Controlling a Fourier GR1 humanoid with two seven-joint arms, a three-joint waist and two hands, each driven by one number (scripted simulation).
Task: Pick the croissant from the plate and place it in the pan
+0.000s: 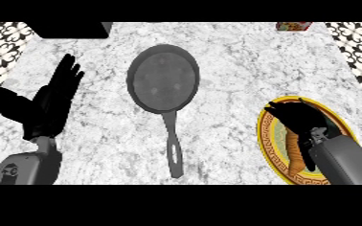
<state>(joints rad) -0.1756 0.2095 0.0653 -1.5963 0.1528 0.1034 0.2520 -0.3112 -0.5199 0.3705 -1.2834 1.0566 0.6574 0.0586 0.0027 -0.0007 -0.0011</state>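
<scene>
The robot's right hand (298, 117) lay over the far end of a long golden-brown croissant (298, 153), which was on a round plate with a gold patterned rim (263, 139) at the right edge of the white marble counter (233, 67). Whether the hand had closed on the pastry could not be told. A round dark grey metal pan (164, 79) sat mid-counter, well apart from the plate, its long handle (173, 148) pointing to the near edge. The left hand (60, 91) rested released by the left edge, fingers up. A black block (71, 28) occupied the far-left corner, and 1 small colourful box (293, 26) stood at the far edge.
</scene>
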